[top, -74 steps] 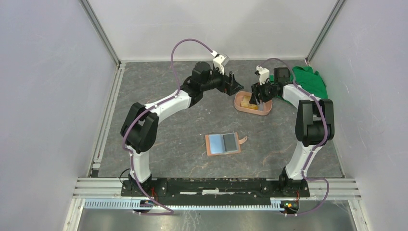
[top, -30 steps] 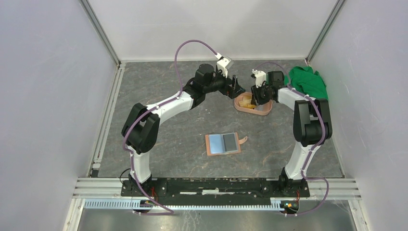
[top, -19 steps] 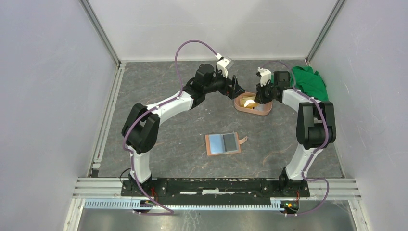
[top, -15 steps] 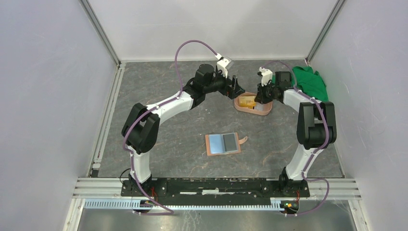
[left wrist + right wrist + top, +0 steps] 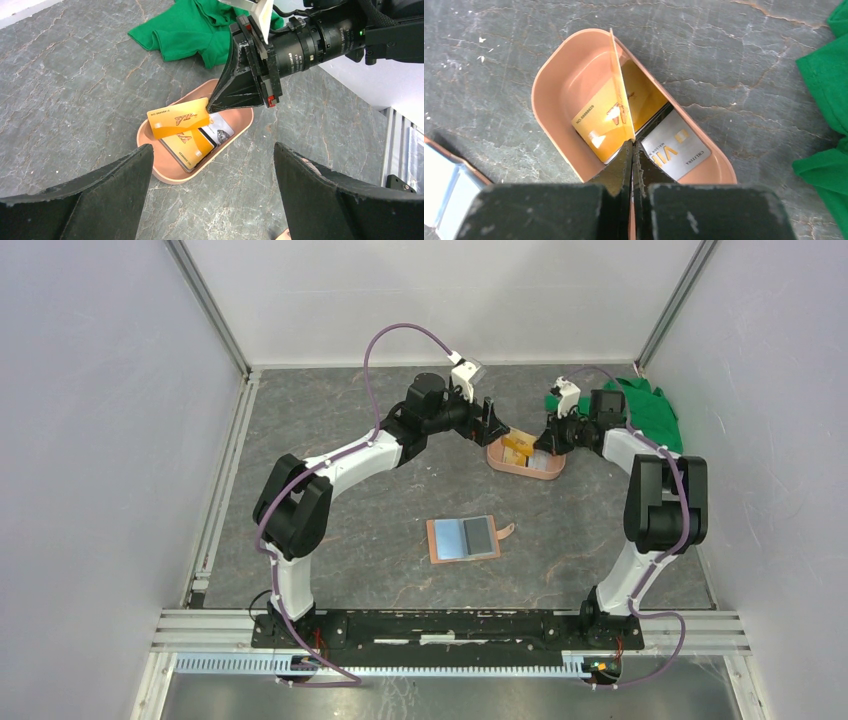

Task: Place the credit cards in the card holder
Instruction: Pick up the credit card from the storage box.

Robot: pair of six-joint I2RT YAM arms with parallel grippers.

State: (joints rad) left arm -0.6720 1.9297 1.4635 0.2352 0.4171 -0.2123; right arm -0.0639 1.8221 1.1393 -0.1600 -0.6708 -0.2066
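The pink tray at the back holds the credit cards. My right gripper is shut on an orange card, which stands on edge, barely lifted; the left wrist view shows this card clear of the others. A second orange card and a grey-white card lie flat in the tray. My left gripper hangs open just left of the tray, empty. The card holder lies open mid-table, a light blue and a grey card showing in it.
A green cloth lies bunched at the back right, just behind my right arm. The enclosure walls close in on both sides and at the back. The card holder's corner shows at the right wrist view's lower left.
My right gripper has shut on the orange card and raised it on edge, its wrist drawing back to the right. The left arm has stayed still.
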